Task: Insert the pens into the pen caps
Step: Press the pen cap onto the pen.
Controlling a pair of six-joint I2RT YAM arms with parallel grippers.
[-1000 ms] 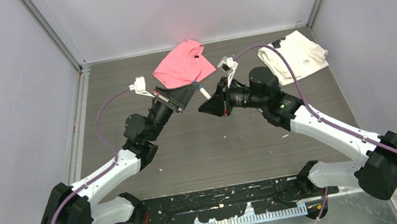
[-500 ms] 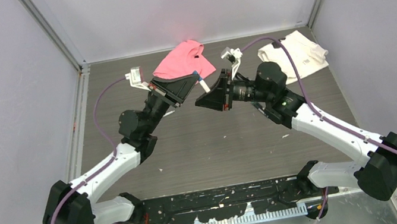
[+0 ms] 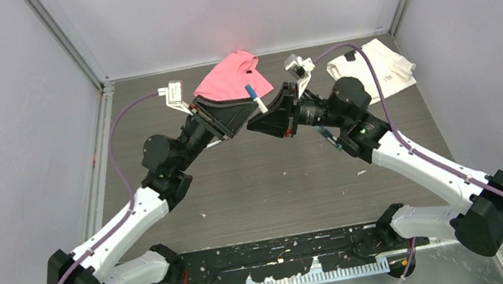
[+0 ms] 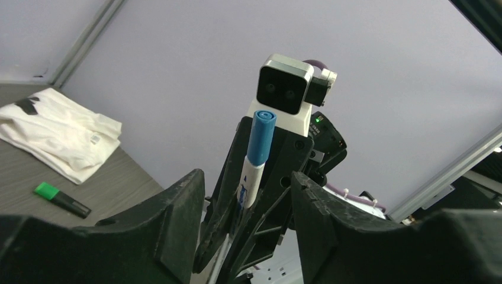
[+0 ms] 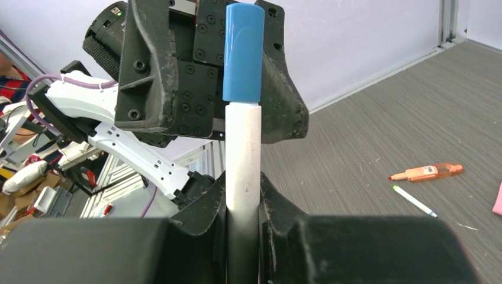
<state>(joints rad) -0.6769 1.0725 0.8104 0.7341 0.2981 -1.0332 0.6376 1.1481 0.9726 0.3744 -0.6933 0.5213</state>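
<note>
We find no text, brand or number that can be read anywhere. The white pen (image 4: 248,180) under its blue cap (image 4: 260,139) carries small blue print low on its barrel, too small for us to make out. The white cloth (image 4: 53,133) has a small tag near its edge, and its marks are illegible. The orange pen (image 5: 427,172) lying on the surface (image 5: 367,136) bears a pale label, which is blurred as well.
</note>
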